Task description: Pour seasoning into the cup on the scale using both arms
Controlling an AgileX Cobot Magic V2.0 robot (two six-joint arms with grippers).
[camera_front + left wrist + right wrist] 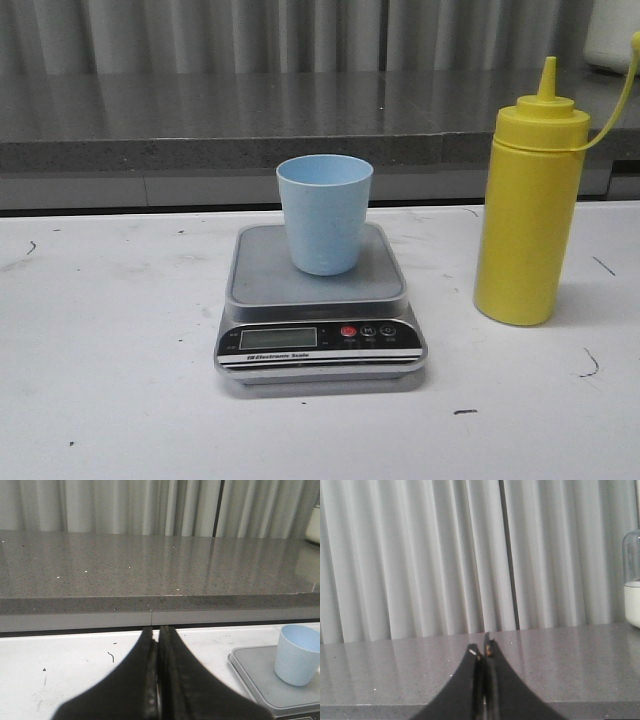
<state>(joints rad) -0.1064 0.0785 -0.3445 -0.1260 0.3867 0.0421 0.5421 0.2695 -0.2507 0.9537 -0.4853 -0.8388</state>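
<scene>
The only legible writing is "Electronic Scale" in white on the black front panel of the silver digital kitchen scale point(320, 315), beside a blank LCD and a red button; the smaller button marks are too fine to read. The pale blue speckled cup point(324, 213) stands upright on the grey platform, handleless, tapering to its base, its open mouth up, set toward the platform's 12 o'clock edge. From the cup, the yellow squeeze bottle point(529, 200) stands at 3 o'clock, upright on the white table point(110, 400), apart from the scale, its cone nozzle at the top and a thin yellow tether arcing toward the upper right frame edge. The table shows scattered dark scuffs. Open surface lies at 9 o'clock of the scale and in front of it at 6 o'clock; a narrower bare strip separates scale and bottle. Behind, at 12 o'clock, runs a grey speckled countertop ledge point(200, 120) before pale curtains point(420, 555).

The left gripper point(158, 645) has its jaws pressed together, holding nothing; the cup and scale sit off to one side of it. The right gripper point(484, 655) is likewise closed on nothing, facing the curtains, with a clear jar holding something white point(632, 590) at the frame edge.
</scene>
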